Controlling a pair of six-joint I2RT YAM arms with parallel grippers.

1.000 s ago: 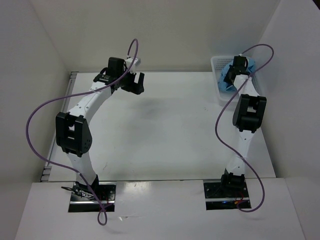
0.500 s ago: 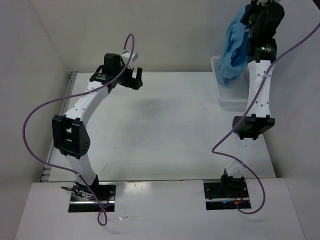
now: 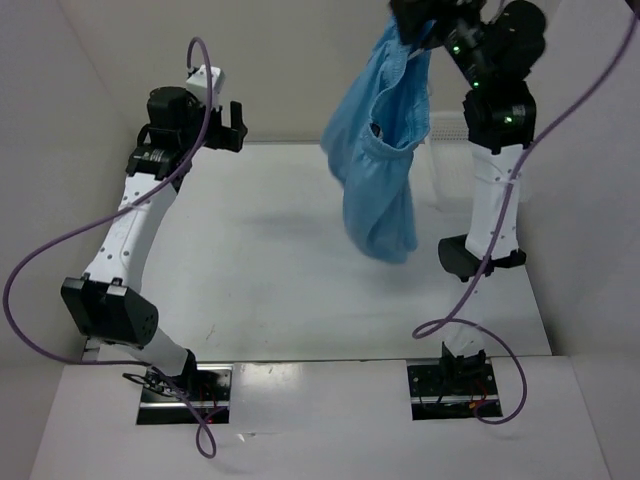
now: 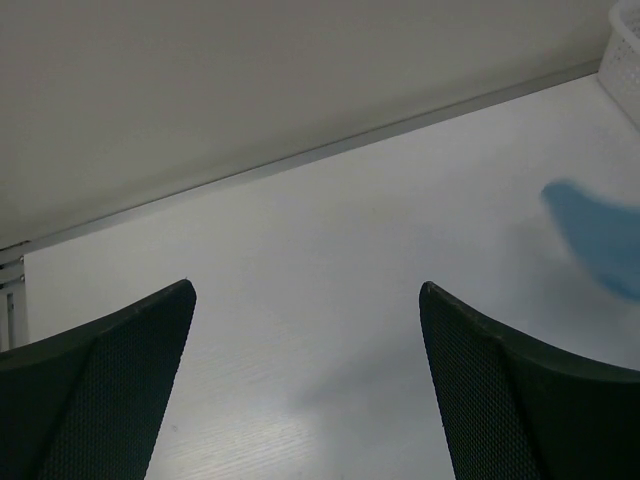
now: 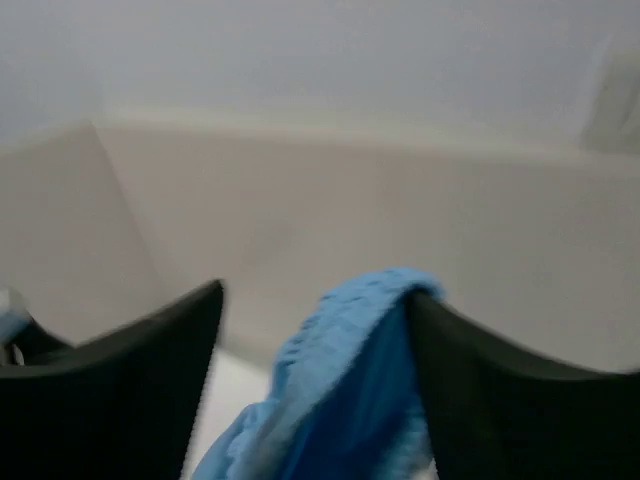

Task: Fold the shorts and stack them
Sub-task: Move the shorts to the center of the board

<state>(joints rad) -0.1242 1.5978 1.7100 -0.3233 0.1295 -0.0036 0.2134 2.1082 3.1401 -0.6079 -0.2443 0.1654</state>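
One right arm [image 3: 495, 190] upright, claw [image 5: 315, 300] high, shorts [image 3: 375, 170] beneath it.

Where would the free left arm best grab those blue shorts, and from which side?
Probably the loose lower end of the shorts, approached from the robot's left by the open left end effector. They are lengthwise in mid-air, being let go by the raised right end effector, so that bottom edge is free and unobstructed on that side.

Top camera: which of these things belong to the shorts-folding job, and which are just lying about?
Job in hand:
- shorts, being let go by the right pincer
- left pincer, open and empty
- table, where the folding would be done

Lying about:
- white mesh basket
- purple cables
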